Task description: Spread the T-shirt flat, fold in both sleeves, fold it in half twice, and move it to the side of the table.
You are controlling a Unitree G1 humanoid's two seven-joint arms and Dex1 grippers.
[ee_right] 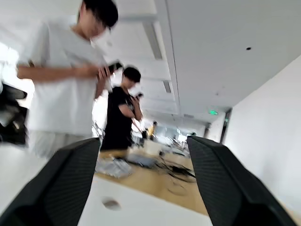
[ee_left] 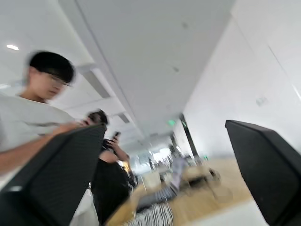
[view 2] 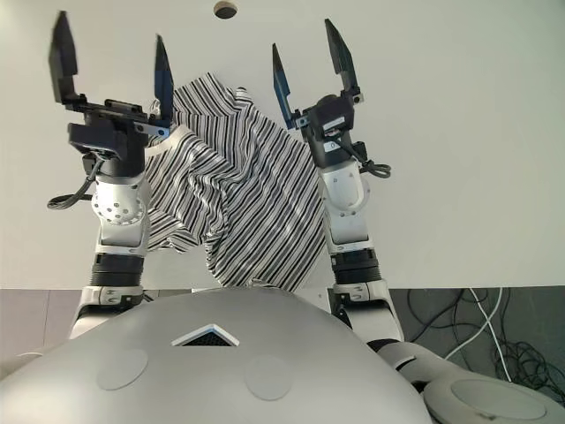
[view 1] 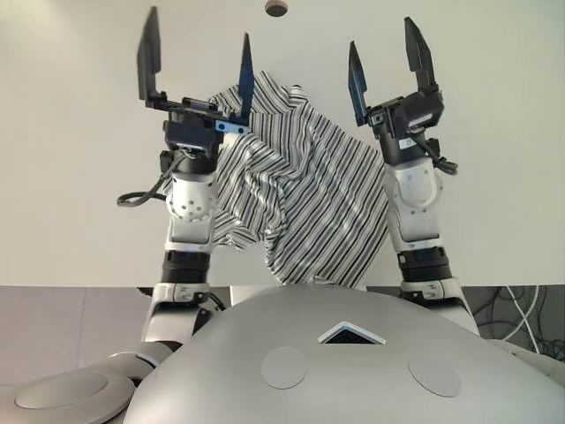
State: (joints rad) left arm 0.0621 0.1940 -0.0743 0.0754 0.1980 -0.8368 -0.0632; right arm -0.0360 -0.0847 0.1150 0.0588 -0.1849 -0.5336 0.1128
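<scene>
T-shirt: one striped T-shirt [view 1: 300, 194] is seen crumpled in the middle of the frame, on the white counter [view 1: 79, 132] between the two arms. Its lower edge is bunched right at the near rim.
Left pincer: the left pincer [view 1: 199, 44] is held wide, with nothing in it, at the upper left of the frame. Its inner finger overlaps the shirt's top corner, but contact cannot be judged.
Right pincer: the right pincer [view 1: 382, 49] is also spread wide and empty, just past the shirt's upper right edge.
Wrist check: in the left wrist view the dark fingers [ee_left: 51, 179] are shown far apart with nothing between them.
Risk, bunching: the sleeves are buried in folds, so several layers could be pinched at once and the cloth left bunched instead of flat.
Risk, sliding: if the cloth is pulled toward the lower frame, it could be dragged off the near rim.
Risk, snag: the loose cable [view 1: 141, 196] by the left arm could be caught on the fabric.
Count: one T-shirt, two pincers with two fingers each, one counter, and one round hole [view 1: 276, 8] at the top centre.
</scene>
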